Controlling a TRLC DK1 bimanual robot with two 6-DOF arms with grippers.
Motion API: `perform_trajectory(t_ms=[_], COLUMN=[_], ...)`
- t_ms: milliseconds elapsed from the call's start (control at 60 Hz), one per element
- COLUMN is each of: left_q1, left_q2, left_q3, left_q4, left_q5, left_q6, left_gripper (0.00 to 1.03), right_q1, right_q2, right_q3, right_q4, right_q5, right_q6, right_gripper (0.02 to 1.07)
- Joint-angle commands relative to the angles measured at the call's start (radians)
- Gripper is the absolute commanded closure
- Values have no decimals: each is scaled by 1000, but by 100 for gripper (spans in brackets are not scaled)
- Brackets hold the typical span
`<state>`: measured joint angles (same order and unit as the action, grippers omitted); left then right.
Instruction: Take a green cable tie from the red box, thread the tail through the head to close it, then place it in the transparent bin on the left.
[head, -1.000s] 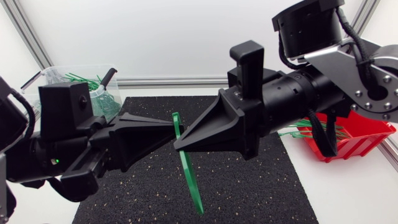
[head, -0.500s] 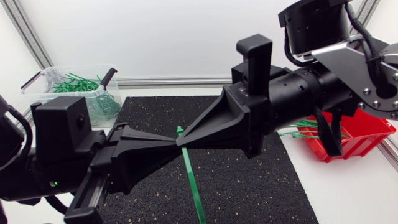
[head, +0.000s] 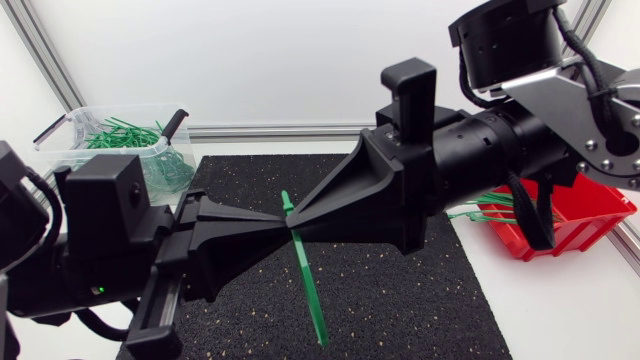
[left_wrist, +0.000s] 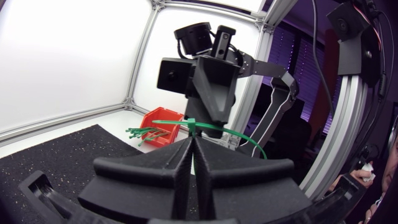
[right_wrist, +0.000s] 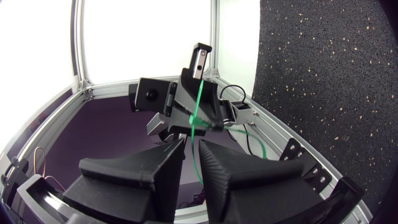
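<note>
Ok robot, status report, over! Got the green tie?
Left pincer shut on green cable tie. Right pincer tip at it too, grip unclear. Nothing in the way.

A black speckled mat (head: 400, 300) lay at six o'clock on the white table (head: 560, 310), with a bright white wall (head: 250, 60) at twelve o'clock.
</note>
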<state>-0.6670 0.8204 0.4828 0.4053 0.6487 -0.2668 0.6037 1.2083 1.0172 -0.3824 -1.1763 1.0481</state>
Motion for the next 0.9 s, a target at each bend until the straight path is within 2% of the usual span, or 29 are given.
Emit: perform_trajectory(t_ms=[0, 317, 583, 883], left_q1=[30, 38, -46, -100], left_q2=[25, 13, -1, 13], left_q3=[-9, 7, 27, 48], left_q4=[26, -23, -123, -161], left_q5=[5, -6, -103, -184], left_q6=[40, 158, 319, 429], left_gripper=[99, 99, 99, 99], right_q1=[-19, -130, -143, -101], right_q2=[-38, -9, 119, 152], right_q3=[11, 43, 49, 44], right_q4=[-9, -15, -15, -67], right_q5=[-8, -49, -63, -83], right_q6=[6, -42, -203, -309], right_gripper=[70, 70, 71, 71])
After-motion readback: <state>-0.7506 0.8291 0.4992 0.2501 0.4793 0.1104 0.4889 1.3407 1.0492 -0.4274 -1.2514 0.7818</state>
